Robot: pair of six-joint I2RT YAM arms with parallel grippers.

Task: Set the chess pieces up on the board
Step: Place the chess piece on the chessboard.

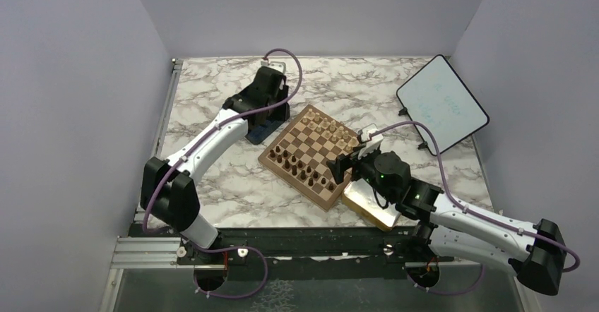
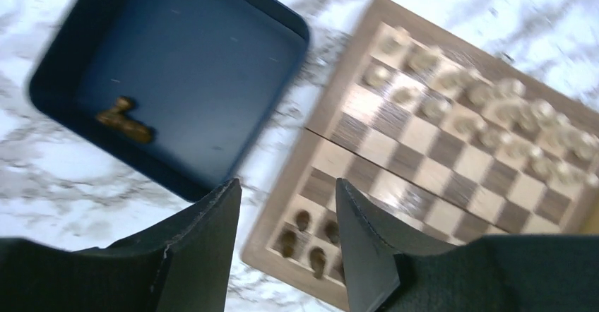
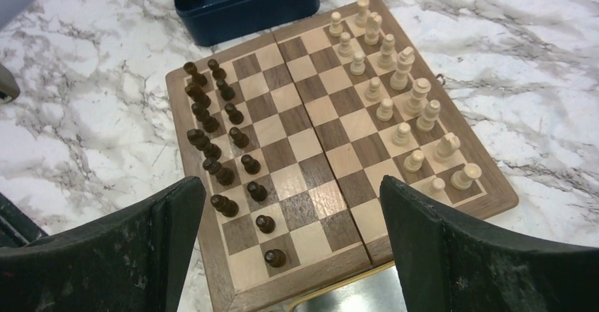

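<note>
1. Gold-rimmed metal tray [image 1: 373, 212]: near edge of the tabletop, at 5 o'clock of the board. Mostly covered by the right arm; contents not visible.
2. Right tool [image 3: 288, 188]: above the board's right-hand edge, jaws spread wide, gripping nothing.
3. Square wooden chessboard with tan and dark brown checks [image 3: 311, 142]: tabletop centre, turned diamond-wise with one corner toward the arms.
4. Tiny dark brown wooden chessmen [image 3: 240, 138]: upright in two ranks along the board's 7 o'clock edge, running 10 to 4 o'clock. The rear rank overlaps; count unclear.
5. Pale beige wooden chessmen [image 3: 386, 109]: upright in two ranks on the opposite edge.
6. Dark blue square box [image 2: 198, 58]: just beside the board at 10 o'clock. Holds two brownish pieces [image 2: 126, 121] lying on their sides, blurred, kind unreadable.
7. Left tool [image 2: 286, 183]: over the strip between box and board, jaws apart, nothing between them.
8. White dark-framed panel [image 1: 441, 104]: at 2 o'clock, tilted; faint writing illegible.
9. White grey-veined marble tabletop [image 1: 212, 192]; plain lilac walls [image 1: 85, 79] on three sides.
</note>
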